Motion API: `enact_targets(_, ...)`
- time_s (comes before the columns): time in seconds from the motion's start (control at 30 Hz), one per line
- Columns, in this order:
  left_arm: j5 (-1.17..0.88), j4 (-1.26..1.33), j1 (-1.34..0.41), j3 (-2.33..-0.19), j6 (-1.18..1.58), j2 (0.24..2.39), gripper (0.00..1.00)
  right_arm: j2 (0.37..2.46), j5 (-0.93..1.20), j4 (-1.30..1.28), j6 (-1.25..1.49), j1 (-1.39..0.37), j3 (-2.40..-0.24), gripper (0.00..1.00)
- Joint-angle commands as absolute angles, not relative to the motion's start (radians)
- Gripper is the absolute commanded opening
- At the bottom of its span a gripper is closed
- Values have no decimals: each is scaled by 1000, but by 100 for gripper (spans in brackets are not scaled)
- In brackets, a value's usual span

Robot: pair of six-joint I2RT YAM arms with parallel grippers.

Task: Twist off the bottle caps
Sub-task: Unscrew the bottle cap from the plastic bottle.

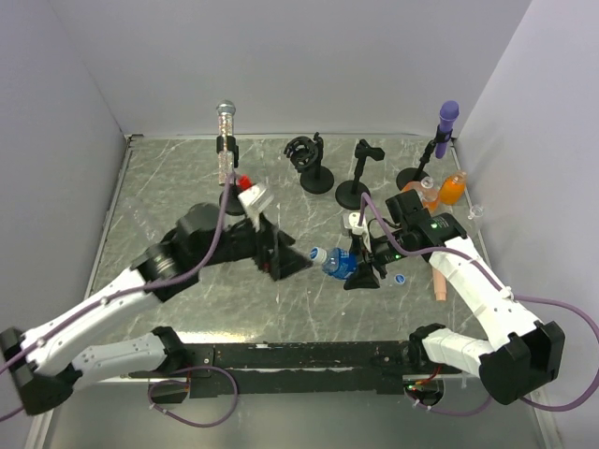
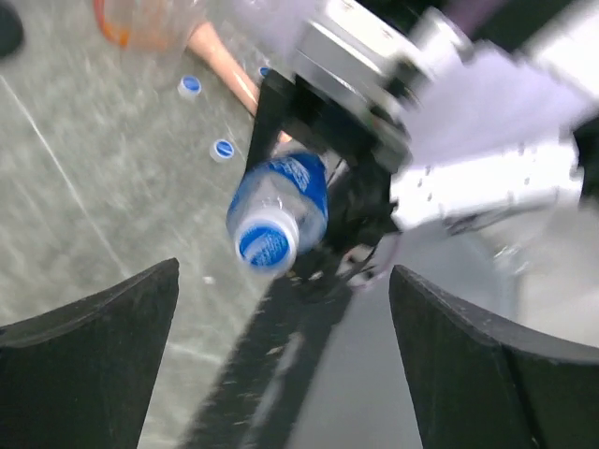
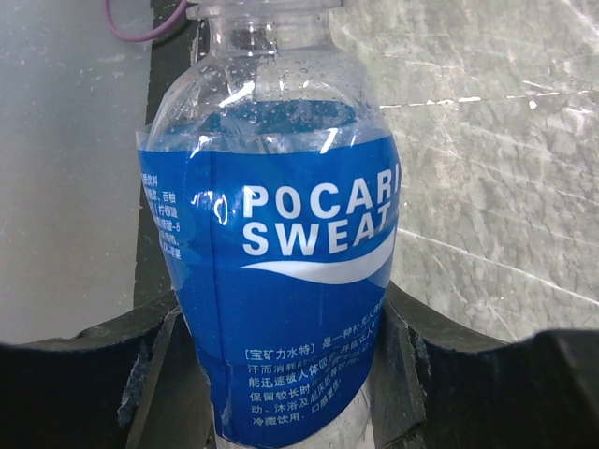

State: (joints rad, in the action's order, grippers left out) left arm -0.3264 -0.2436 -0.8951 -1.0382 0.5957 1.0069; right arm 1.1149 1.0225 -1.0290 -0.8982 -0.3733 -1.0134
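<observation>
At the near side of the counter (image 1: 187, 187), my left arm reaches in toward the middle. The left end effector (image 2: 283, 278) has its two black fingers wide apart, and nothing is between them. Just in front of this opening, in the left wrist view, I see the blue cap (image 2: 265, 243) with a pale ring. It sits on the neck of the blue-labelled bottle (image 3: 281, 234) and points toward the left fingers, but they do not touch it.

The bottle lies almost flat above the counter, with its neck to the left. The right end effector (image 1: 363, 267) is clamped on the bottle body. In the right wrist view both fingers press against the blue label from the two sides. I cannot tell from these views if the cap is tight or loose on its thread.

A little right of the right end effector, a loose blue cap (image 1: 400, 279) lies on the counter. Near it lies a peach-coloured object (image 1: 438, 285); I cannot tell what it is.

Further back, on the right side, two orange bottles (image 1: 452, 188) are close together. Black stands (image 1: 318, 180) are at the far part of the counter. A silver microphone (image 1: 226, 117) stands upright at the far left and a purple microphone (image 1: 448, 114) at the far right.
</observation>
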Motion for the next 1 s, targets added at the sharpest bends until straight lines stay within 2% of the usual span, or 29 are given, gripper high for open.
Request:
enact_targets(0.0, -477, -76, -896, -878, 98, 800, 97, 1101, 1063, -1002, -913, -374, -1028, 26)
enact_targets(0.07, -514, 29, -897, -758, -83, 711, 97, 1103, 1066, -1005, -914, -374, -1034, 26)
enact_targets(0.17, -526, 195, -896, -640, -216, 658, 97, 1100, 1065, -1006, -914, -374, -1032, 26)
enact_targets(0.33, -598, 106, -896, -753, -348, 816, 97, 1092, 1060, -996, -911, -373, -1017, 26)
enact_targets(0.5, -635, 140, -894, -807, -399, 937, 99, 1104, 1065, -1008, -916, -371, -1032, 26)
enact_targets(0.97, -718, 141, -888, -887, -385, 1058, 66, 1098, 1071, -999, -914, -371, -1020, 27)
